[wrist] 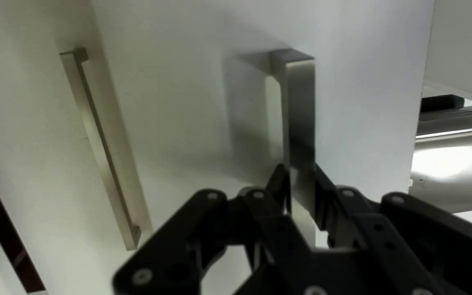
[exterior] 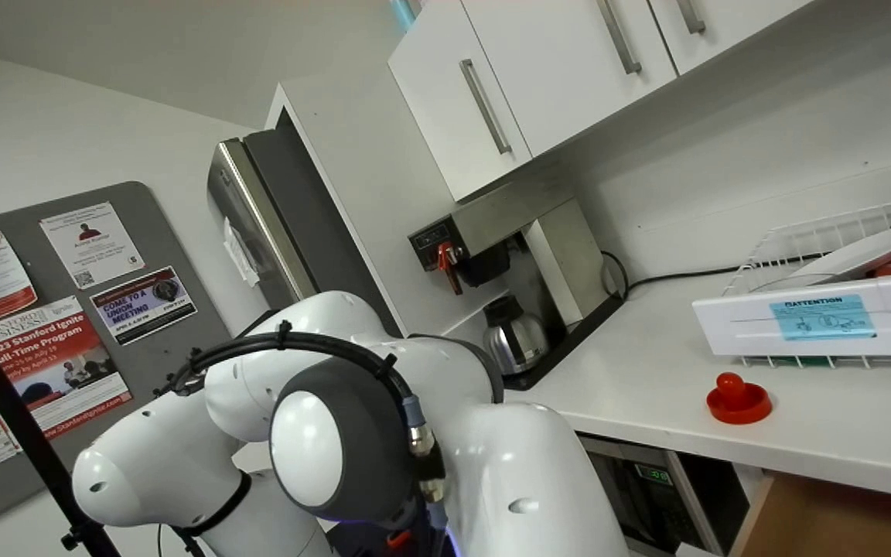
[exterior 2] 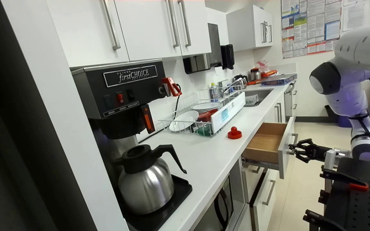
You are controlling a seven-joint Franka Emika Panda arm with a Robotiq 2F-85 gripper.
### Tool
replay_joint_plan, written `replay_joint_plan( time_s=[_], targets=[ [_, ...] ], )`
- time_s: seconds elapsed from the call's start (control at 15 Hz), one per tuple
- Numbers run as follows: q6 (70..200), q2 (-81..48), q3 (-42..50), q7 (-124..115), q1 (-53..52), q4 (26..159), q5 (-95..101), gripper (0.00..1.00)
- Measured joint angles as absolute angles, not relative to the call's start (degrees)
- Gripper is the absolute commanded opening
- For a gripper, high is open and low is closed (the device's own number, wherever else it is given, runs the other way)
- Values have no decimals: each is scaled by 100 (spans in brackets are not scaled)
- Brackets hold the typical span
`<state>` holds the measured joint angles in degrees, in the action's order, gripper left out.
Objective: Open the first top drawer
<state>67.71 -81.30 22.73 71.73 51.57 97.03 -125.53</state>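
The top drawer (exterior 2: 265, 142) stands pulled out from under the counter, its wooden inside showing; part of it also shows in an exterior view (exterior: 840, 514). Its white front (wrist: 367, 102) carries a grey metal bar handle (wrist: 300, 106), which also shows in an exterior view (exterior 2: 295, 138). My gripper (wrist: 301, 174) has one black finger on each side of the handle's lower part, both against the bar. In an exterior view the gripper (exterior 2: 292, 149) is at the near end of the handle. In the other exterior picture, the gripper is out of frame.
Lower drawers with bar handles (exterior 2: 269, 192) sit beneath. On the counter (exterior 2: 201, 157) are a red round object (exterior 2: 234, 133), a dish rack (exterior 2: 226, 114) and a coffee maker (exterior 2: 124, 93) with a steel carafe (exterior 2: 146, 186). A black perforated table (exterior 2: 365, 199) with clamps stands near the arm.
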Motion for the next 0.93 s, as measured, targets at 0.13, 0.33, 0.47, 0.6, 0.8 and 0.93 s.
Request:
replay_joint_plan(
  time_s=[0.13, 0.33, 0.47, 0.6, 0.8, 0.93],
  targets=[
    [6605, -8170, 2421, 7173, 5314, 9714, -12342, 4],
    [6417, -8219, 2569, 7173, 5590, 9714, -12044, 4],
    [6335, -8237, 2634, 7174, 5777, 9713, -11869, 4],
    [6290, -8240, 2675, 7179, 5953, 9711, -11707, 4],
    [6254, -8240, 2706, 7204, 6169, 9699, -11511, 4],
    [6247, -8238, 2712, 7254, 6258, 9686, -11423, 4]
  ],
)
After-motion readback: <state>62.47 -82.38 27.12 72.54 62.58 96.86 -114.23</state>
